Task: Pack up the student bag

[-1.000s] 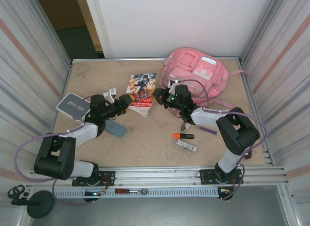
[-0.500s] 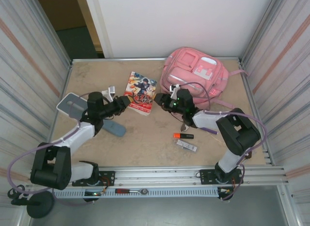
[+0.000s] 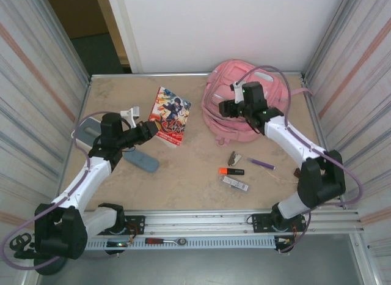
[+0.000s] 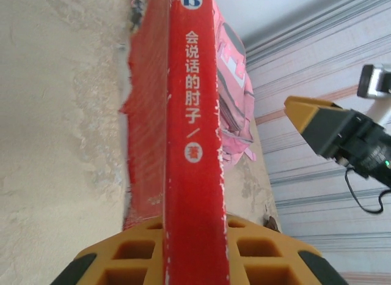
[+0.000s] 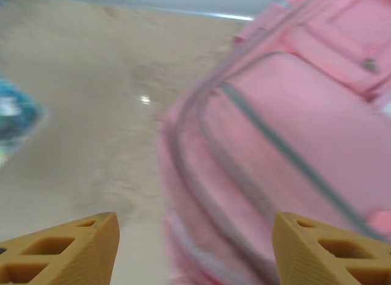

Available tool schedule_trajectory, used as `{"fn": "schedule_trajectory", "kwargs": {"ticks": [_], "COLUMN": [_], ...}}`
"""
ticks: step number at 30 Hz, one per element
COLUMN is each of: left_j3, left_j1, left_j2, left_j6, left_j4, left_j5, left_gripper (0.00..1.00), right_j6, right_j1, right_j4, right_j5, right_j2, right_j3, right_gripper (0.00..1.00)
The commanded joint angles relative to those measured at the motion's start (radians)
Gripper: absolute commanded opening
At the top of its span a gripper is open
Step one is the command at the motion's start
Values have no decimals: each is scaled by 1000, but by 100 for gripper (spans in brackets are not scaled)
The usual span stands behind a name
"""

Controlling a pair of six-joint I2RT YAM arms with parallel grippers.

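step: book (image 3: pixel 170 109) pickup
left gripper (image 3: pixel 148 131): clenched on book, 10 o'clock
right gripper (image 3: pixel 228 107): released, over student bag (image 3: pixel 217 89), 1 o'clock
next: likely needs bag opened

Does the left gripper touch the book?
Touching. The left wrist view shows the left gripper shut on the book, with its red spine pressed between both fingers.
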Motion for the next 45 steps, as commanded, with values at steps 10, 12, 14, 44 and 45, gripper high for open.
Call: {"fn": "schedule_trajectory", "kwargs": {"ticks": [10,12,14,44,45], "left_j3": [20,18,17,2,0], "left_j1": [0,-1,-2,3,3], "left_j2": [-57,-52,-45,-108,-105], "left_j6": [64,59,55,109,105], "left_j4": [7,13,19,-111,-106], "left_j5": [12,14,15,51,56], "left_gripper": [0,0,0,0,0], "right_j6": [-310,-316,-330,-299,-294], "right_j1": [-26,-24,-20,3,0], "right_j4": [-254,-257,-259,-238,-246], "right_j5": [105,120,139,133,119], "right_j2": [374,413,450,264,261], "right_j3": [296,329,362,444,450], "right_gripper": [62,61,59,0,0]}}
